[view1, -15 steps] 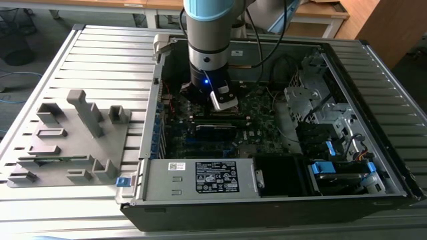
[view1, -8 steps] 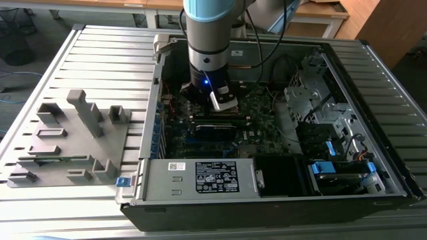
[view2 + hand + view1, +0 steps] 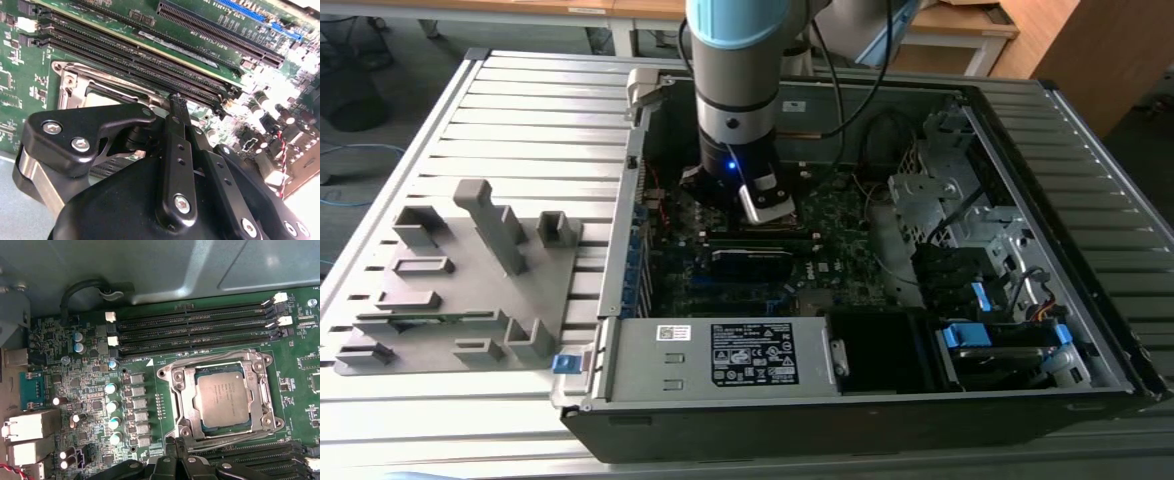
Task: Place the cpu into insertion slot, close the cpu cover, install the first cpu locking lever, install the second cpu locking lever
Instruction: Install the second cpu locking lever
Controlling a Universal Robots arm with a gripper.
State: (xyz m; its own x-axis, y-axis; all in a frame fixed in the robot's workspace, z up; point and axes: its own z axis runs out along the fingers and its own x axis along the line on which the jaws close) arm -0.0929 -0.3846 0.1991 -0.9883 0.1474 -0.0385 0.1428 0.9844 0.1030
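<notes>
My gripper has its two fingers pressed together at the tip with nothing between them that I can make out, so I read it as closed and empty. It is down inside the open computer case, tip poised right at the edge of the insertion slot. A pinched tip suits pushing on a thin part better than carrying anything. Moving out from there, the cpu sits flat in that slot, silver top up and squared to the opening, so I judge the placing done. The cpu cover lies down around it with the chip showing through its window, which looks like it is there to pin the chip flat. Thin metal runs along the slot's edges, but I cannot tell whether either locking lever is latched. Counting: one cpu, one slot, one cover, and two banks of long black memory slots, one on each side of the socket. Further out, on the exterior view's left of the case, one grey parts fixture rests on the slatted table, well apart from the work.
</notes>
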